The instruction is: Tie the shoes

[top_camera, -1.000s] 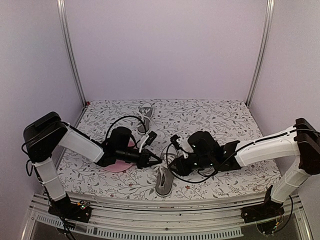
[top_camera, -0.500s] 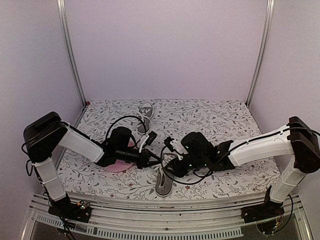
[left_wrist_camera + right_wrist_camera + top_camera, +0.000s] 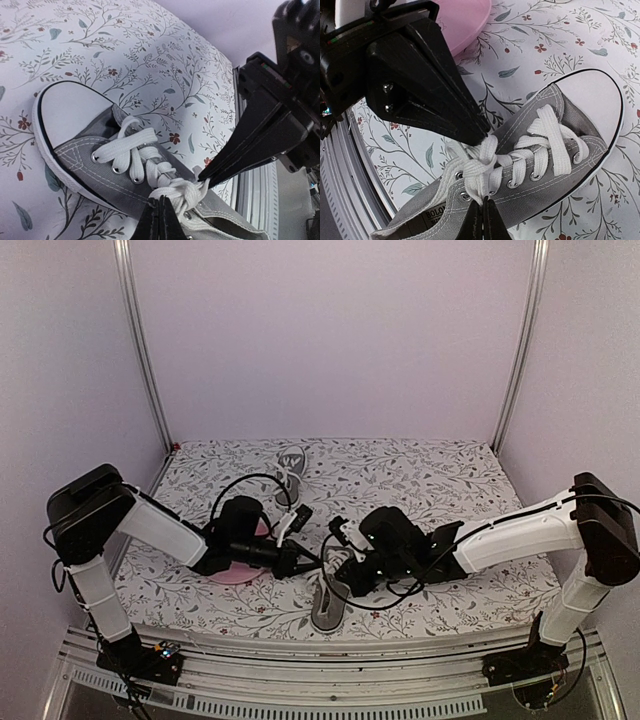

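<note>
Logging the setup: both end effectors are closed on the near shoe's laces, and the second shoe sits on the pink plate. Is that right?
Not quite. The second shoe lies on the floral cloth at the far side, apart from the pink plate; the top view shows it. The left end effector and right end effector are closed on the near shoe's laces.

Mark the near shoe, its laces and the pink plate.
near shoe (image 3: 592, 107): right wrist view, white toe cap.
laces (image 3: 555, 135): right wrist view, crossed band nearest the toe.
pink plate (image 3: 465, 20): right wrist view, bare surface near its rim.
</note>
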You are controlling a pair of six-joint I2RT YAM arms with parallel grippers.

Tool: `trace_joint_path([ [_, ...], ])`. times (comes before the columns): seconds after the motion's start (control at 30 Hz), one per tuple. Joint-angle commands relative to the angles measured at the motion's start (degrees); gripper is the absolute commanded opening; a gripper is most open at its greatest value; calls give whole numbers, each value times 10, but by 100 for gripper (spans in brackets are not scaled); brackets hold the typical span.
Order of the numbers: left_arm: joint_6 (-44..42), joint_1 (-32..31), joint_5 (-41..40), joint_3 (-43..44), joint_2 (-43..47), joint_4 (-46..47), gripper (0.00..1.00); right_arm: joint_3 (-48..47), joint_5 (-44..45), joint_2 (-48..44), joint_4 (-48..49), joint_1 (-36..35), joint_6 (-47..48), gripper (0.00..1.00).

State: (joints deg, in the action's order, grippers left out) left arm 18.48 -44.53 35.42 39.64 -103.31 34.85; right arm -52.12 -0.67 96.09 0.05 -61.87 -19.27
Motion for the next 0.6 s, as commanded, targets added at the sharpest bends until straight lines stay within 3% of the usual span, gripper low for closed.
trace_joint_path([
  [0.0,1,-7,-35,-11,10,0,0,9,7,-15,-8,-3,-8,2],
  [0.27,2,-7,-71,-23,25,-11,0,31,-3,-32,-13,-3,-20,2],
  [0.47,0,-7,-49,-23,26,-3,0,34,-3,-34,-7,-3,-22,2],
  [0.57,-2,-6,-26,-24,28,13,13,28,-4,-32,-4,-3,-22,2],
])
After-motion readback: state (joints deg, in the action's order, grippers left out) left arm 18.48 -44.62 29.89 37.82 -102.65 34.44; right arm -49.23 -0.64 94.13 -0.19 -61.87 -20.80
